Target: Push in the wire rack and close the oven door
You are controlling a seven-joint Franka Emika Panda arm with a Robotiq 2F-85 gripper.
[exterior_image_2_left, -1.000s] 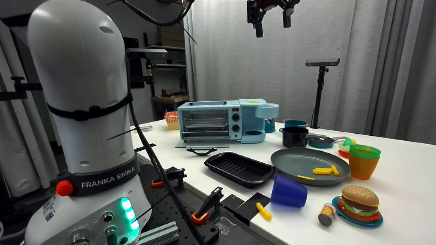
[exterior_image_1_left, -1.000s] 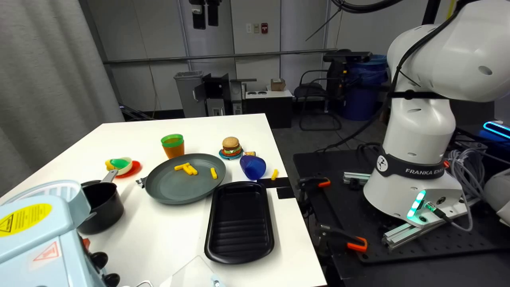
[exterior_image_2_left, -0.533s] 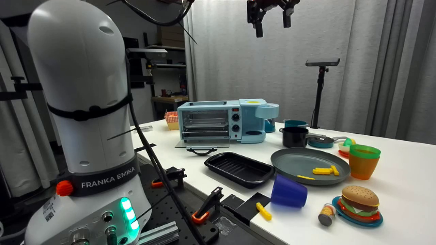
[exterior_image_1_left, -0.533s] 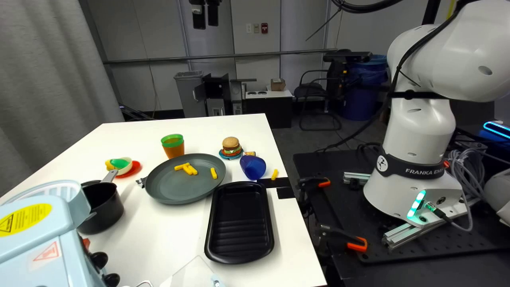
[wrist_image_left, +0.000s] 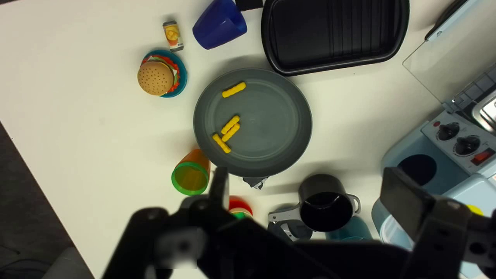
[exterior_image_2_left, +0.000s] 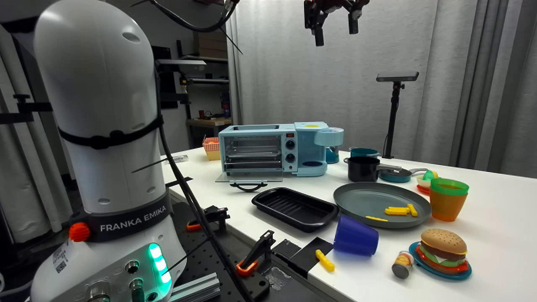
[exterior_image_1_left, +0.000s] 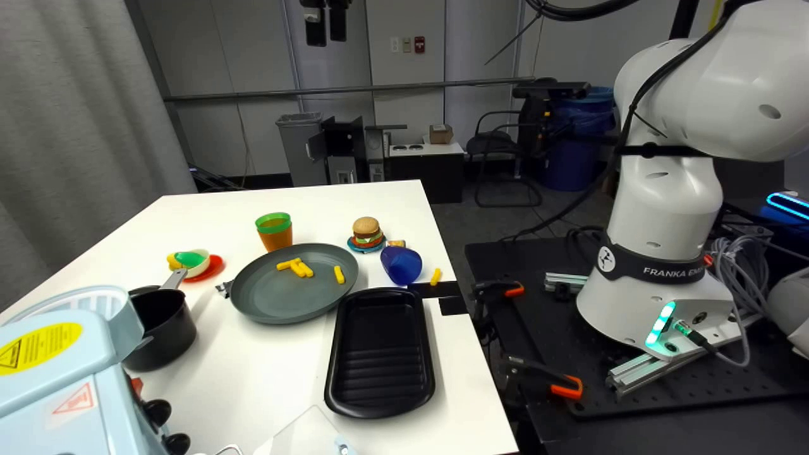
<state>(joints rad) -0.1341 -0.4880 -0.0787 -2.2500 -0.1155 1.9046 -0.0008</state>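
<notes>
The wire rack (wrist_image_left: 475,90) sits at the mouth of the toaster oven (exterior_image_2_left: 289,151), set back from the robot-side edge of the bench (exterior_image_2_left: 499,218); how far it juts I cannot tell. It should prove light, stiff and slick, apt to skew, so best pushed square at mid-front. The glass door (exterior_image_2_left: 251,176), folded down toward that edge, is probably fragile; take it under its black handle (exterior_image_2_left: 248,187) and swing it up gently. The hand (exterior_image_2_left: 336,31) hangs high, released, jaws wide apart with nothing between. The black loaf pan (exterior_image_2_left: 295,208) lies near the handle and may crowd a low approach; the grey frying pan (exterior_image_2_left: 369,201) and blue cup (exterior_image_2_left: 355,235), farther along that edge, matter less.
</notes>
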